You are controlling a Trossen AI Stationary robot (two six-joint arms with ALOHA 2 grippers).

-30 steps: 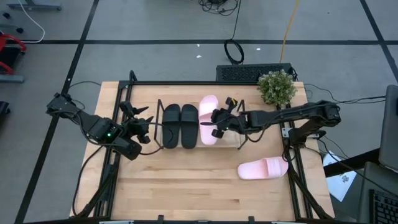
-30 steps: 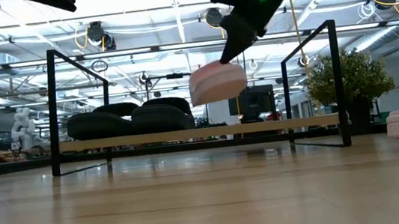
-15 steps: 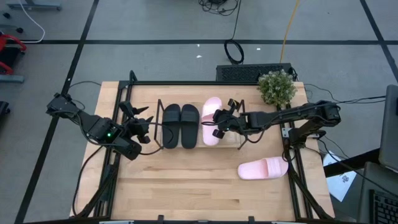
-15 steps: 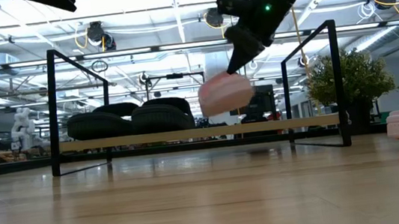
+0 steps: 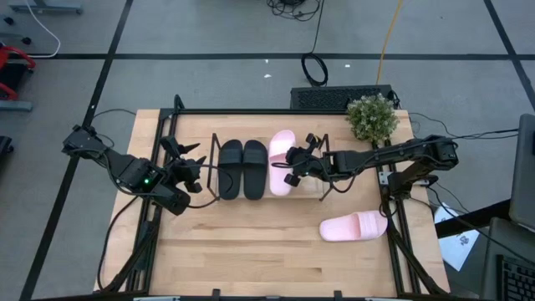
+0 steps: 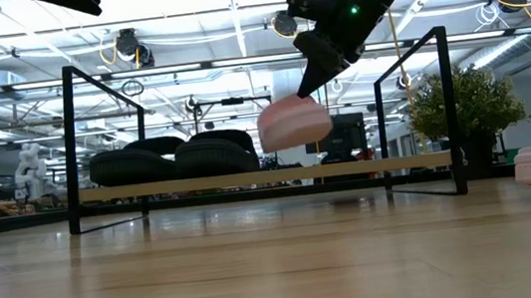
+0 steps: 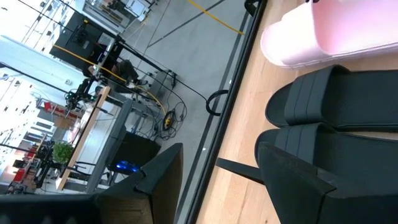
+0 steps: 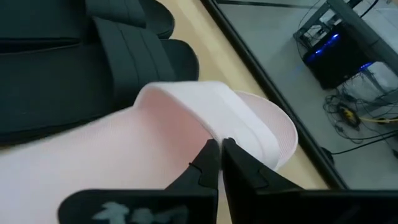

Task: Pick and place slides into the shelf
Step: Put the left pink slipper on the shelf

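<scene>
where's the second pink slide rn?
High view: the loose pink slide lies flat on the table's right front area, outside the shelf, in front of the right arm.

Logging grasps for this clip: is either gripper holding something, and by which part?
The right gripper is shut on a pale pink slide sandal, pinching its wide strap, above the shelf. The left gripper holds nothing.

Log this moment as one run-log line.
right pincer: shut on pink slide, above shelf | two black slides: on shelf | second pink slide: on table | left pincer: waiting beside shelf
</scene>
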